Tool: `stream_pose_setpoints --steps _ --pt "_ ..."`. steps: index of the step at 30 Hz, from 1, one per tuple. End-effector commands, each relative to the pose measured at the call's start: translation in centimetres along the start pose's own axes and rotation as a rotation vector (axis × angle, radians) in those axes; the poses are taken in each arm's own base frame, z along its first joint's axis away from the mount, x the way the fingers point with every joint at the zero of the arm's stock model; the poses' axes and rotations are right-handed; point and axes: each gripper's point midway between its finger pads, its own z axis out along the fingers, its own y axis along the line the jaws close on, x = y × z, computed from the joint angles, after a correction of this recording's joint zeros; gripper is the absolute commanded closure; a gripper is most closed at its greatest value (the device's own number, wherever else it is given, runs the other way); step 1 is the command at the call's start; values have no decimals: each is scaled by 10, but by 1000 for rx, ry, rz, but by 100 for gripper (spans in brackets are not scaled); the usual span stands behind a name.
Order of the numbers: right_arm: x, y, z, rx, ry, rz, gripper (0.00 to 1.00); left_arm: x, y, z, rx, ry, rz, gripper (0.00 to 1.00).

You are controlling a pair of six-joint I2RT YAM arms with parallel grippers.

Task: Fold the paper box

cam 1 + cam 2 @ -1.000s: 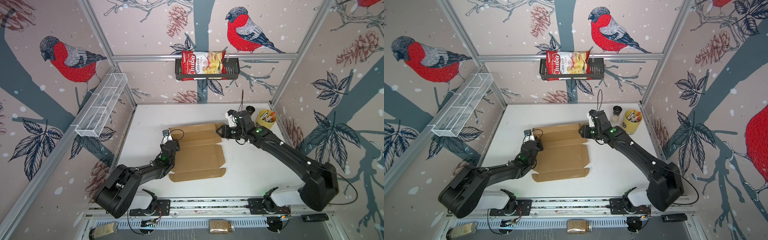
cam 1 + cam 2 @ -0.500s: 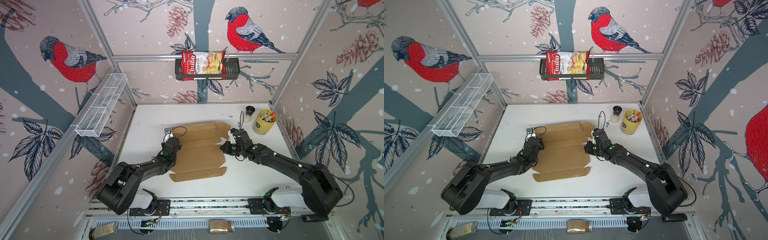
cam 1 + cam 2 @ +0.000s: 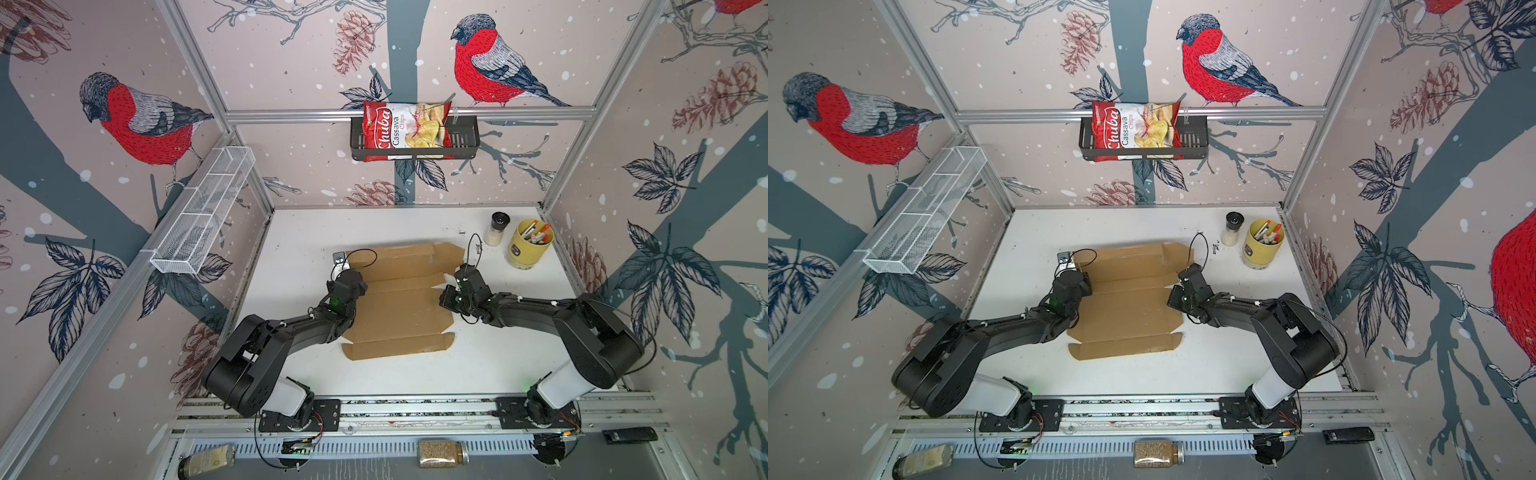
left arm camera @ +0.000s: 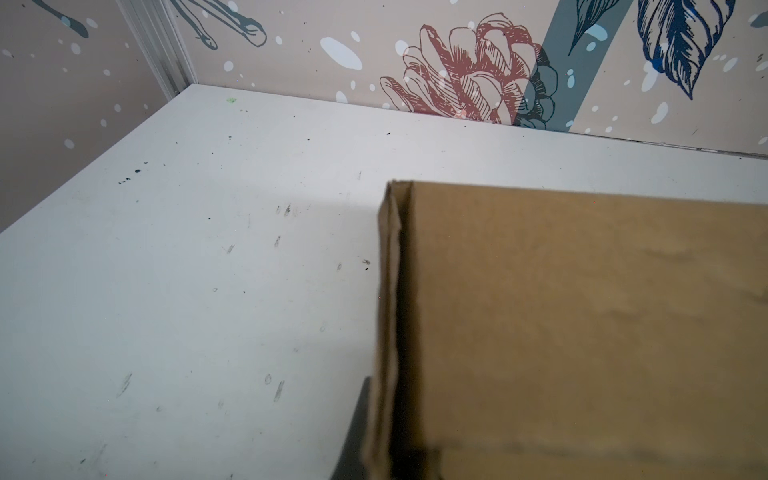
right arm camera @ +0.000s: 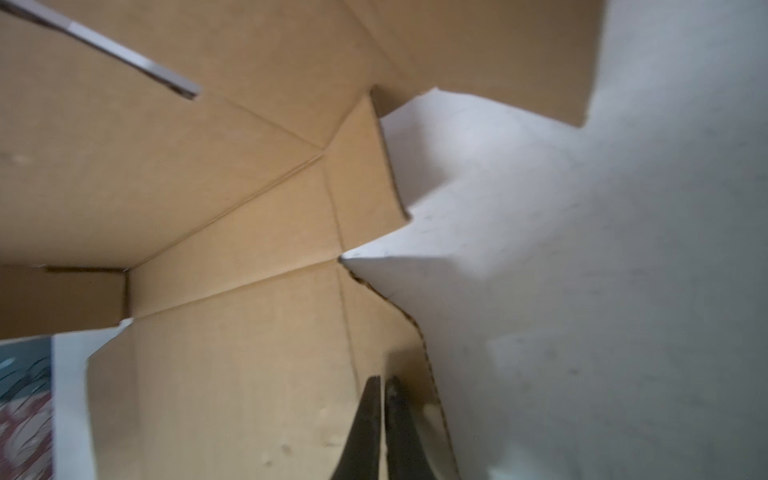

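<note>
The paper box (image 3: 399, 307) is a brown cardboard sheet lying mostly flat on the white table (image 3: 299, 232) in both top views. My left gripper (image 3: 355, 282) is at its left edge. In the left wrist view the left gripper (image 4: 388, 415) is shut on the upright left side flap (image 4: 390, 291), with one dark finger (image 4: 357, 432) showing outside it. My right gripper (image 3: 446, 299) is low over the sheet's right side. The right wrist view shows the right gripper (image 5: 382, 380) shut, tips together on top of the right flap (image 5: 374, 324), nothing between them.
A yellow cup of pens (image 3: 530, 247) and a small shaker jar (image 3: 496, 228) stand at the table's back right corner. A wire basket (image 3: 203, 212) hangs on the left wall. A black shelf holding a chips bag (image 3: 409, 131) hangs on the back wall.
My right arm came forward from the sheet's back right corner down to its right flap, and its jaws closed. The left gripper stayed on the left flap.
</note>
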Motion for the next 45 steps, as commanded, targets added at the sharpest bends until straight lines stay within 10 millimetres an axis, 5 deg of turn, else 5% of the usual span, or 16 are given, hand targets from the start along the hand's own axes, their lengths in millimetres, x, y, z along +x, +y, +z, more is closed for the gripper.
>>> stream_pose_setpoints --steps 1,8,17,28,45 --pt "-7 -12 6 54 -53 12 90 13 -3 2 19 57 15 97" --pt "-19 -17 6 105 -120 -38 87 16 -4 3 22 71 25 97" --pt "-49 11 2 8 -236 -111 74 25 -8 7 38 105 32 97" --pt "-64 12 21 42 -274 -92 57 26 -9 6 41 111 36 97" --pt "-60 44 25 104 -320 -294 61 33 -10 8 48 125 31 97"
